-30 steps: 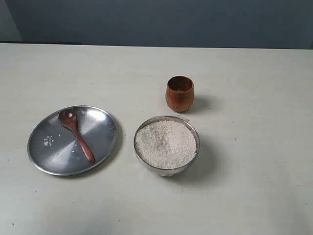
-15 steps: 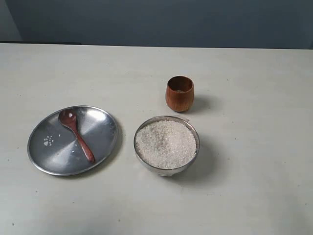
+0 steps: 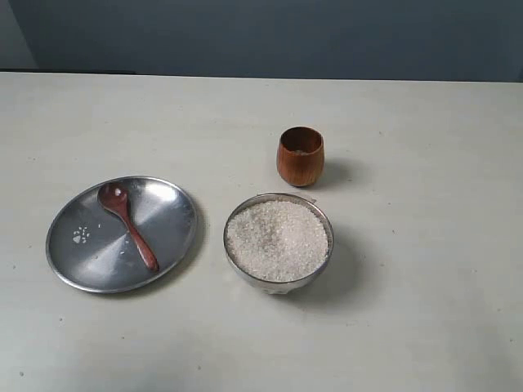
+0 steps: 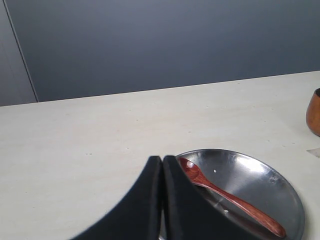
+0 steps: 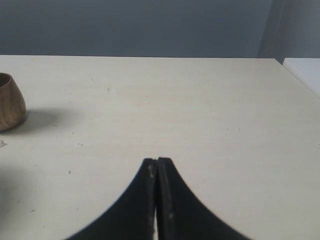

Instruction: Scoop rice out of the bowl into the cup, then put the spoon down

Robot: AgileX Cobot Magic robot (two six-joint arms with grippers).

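The steel bowl (image 3: 279, 281) stands at the table's middle, heaped with white rice (image 3: 278, 239). Just behind it is the small wooden cup (image 3: 300, 156), also at the edge of both wrist views (image 4: 314, 112) (image 5: 10, 107). The wooden spoon (image 3: 128, 225) lies on the flat steel plate (image 3: 167, 249) at the left, head toward the back. My left gripper (image 4: 162, 159) is shut and empty, held high above the table, well away from the spoon (image 4: 227, 197). My right gripper (image 5: 157, 161) is shut and empty over bare table, well to the side of the cup. Neither gripper shows in the exterior view.
A white paw-print mark is on the plate's left side. The plate (image 4: 270, 175) is in the near right part of the left wrist view. A dark wall rises behind the table's far edge.
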